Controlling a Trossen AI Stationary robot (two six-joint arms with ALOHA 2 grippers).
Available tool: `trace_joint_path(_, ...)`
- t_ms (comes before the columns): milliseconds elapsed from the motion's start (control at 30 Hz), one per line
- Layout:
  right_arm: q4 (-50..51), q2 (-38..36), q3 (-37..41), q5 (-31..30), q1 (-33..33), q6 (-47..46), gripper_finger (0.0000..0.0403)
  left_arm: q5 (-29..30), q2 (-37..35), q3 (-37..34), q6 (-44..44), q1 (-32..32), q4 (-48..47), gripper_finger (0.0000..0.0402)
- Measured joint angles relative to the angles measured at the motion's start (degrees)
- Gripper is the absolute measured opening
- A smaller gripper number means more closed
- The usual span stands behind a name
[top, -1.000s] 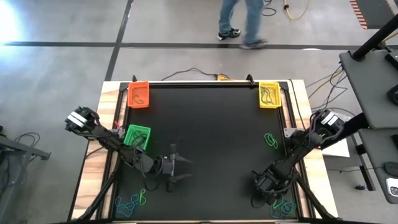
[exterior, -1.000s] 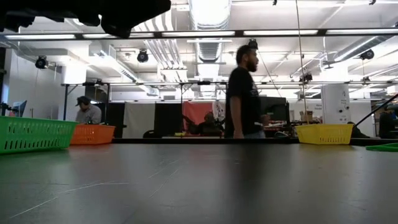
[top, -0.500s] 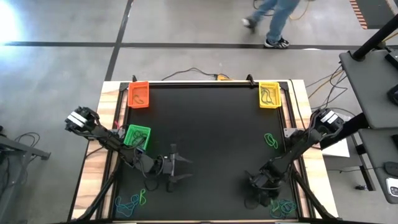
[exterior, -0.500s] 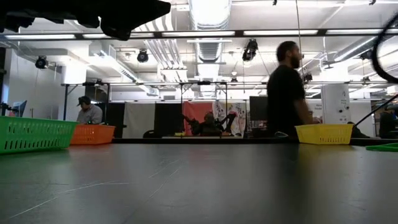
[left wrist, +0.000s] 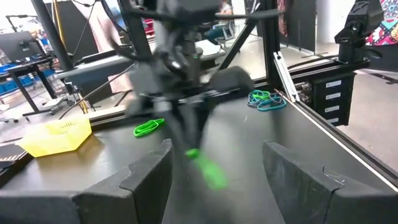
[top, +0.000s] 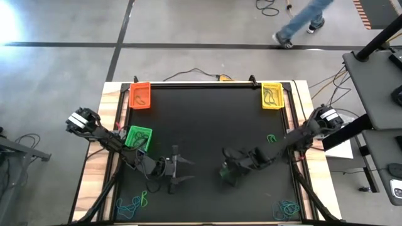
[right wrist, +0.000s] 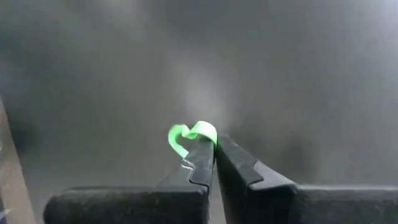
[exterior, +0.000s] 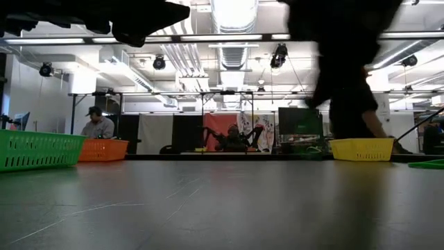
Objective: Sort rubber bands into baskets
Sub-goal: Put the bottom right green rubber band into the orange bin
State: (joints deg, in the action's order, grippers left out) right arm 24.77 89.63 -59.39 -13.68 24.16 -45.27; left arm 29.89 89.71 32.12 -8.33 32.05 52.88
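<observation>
A green rubber band [right wrist: 191, 134] is now being carried, pinched in the closed right gripper [top: 227, 172], from the near-right pile across the surface [top: 207, 113] toward the green basket [top: 138, 137], beside which the left gripper [top: 179, 168] is being held wide open.

Black table [top: 207, 119] — passing person [top: 306, 22]

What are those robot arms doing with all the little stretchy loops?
They are sorting rubber bands into baskets. The right gripper is shut on a green rubber band over the middle of the table. The left gripper waits open near the green basket. More bands lie at the table's near corners.
</observation>
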Motion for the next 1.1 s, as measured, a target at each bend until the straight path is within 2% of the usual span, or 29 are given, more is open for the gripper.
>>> trace_joint_path(100, -5.63, 0.17, -0.46, -6.66, -3.16, 10.55, 0.0009, 0.67, 0.00, -0.04, -0.14, 0.00, -0.41, 0.0229)
trace_joint_path(200, -14.91, 0.97, 1.16, -7.34, -6.58, 16.58, 0.0009, 0.98, -0.01, -0.31, -0.14, 0.00, -0.63, 0.0229)
trace_joint_path(400, -19.84, 6.39, 2.66, -5.80, -11.35, 16.80, 0.0009, 4.67, -0.31, -0.83, -0.27, 0.00, -2.39, 0.0229)
trace_joint_path(567, -24.30, 12.13, 2.50, -5.75, -12.18, 18.26, 0.0021, 9.58, -0.33, -0.83, 0.99, 0.04, -5.94, 0.0229)
trace_joint_path(667, -24.60, 14.42, 1.06, -5.65, -12.13, 18.42, 0.0049, 10.01, -0.39, -0.83, 1.54, 0.04, -6.67, 0.0229)
trace_joint_path(867, -23.80, 15.99, -2.48, -5.85, -12.15, 20.42, 0.0129, 10.01, -0.39, -0.83, 3.51, -0.20, -8.38, 0.0229)
trace_joint_path(967, -18.80, 14.59, -4.85, -5.76, -11.47, 20.87, 0.0167, 9.99, -0.14, -0.78, 7.51, -0.46, -10.33, 0.0229)
trace_joint_path(1100, -6.98, 12.49, -8.54, -5.88, -9.10, 21.25, 0.0208, 9.66, 0.54, -0.78, 13.40, -1.05, -13.06, 0.0229)
